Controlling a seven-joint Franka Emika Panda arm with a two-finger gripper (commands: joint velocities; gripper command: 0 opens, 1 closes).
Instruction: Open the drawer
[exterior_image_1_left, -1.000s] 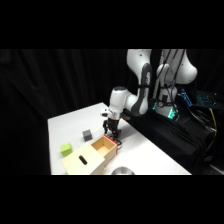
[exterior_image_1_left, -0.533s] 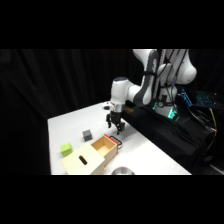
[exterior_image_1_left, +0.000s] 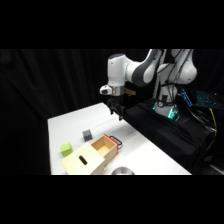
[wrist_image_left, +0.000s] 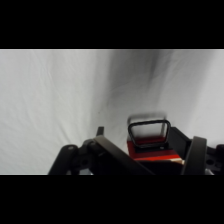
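On the white table (exterior_image_1_left: 75, 125), toward its near left corner, sits a tan wooden box (exterior_image_1_left: 82, 162) with a dark slot in its top, and the drawer (exterior_image_1_left: 105, 146), a pale wooden tray with a red-orange front and a black loop handle (exterior_image_1_left: 115, 139), stands pulled partway out of the box, so that its pale inside shows from above. Judging by that, the opening looks largely done; whether the tray could slide further cannot be told. Above and behind the drawer, well clear of the handle, hangs the gripper (exterior_image_1_left: 118, 113) of a white robot arm that reaches in from the upper right. It holds nothing, and its fingers are spread wide open. From the wrist camera, the black handle (wrist_image_left: 148, 129) and the red front (wrist_image_left: 150, 150) appear low in the picture, just above the gripper's dark linkage, with bare white tabletop (wrist_image_left: 50, 100) beyond them. A small grey cube (exterior_image_1_left: 87, 134) rests just behind the drawer, and a small green cube (exterior_image_1_left: 66, 148) rests beside the box on its left; neither touches the drawer. A round metal object (exterior_image_1_left: 121, 171) shows at the table's near edge, cut off by the picture. Black curtains close the room behind the table, and to the right a dark bench carries cables and equipment with a small teal light (exterior_image_1_left: 171, 113).
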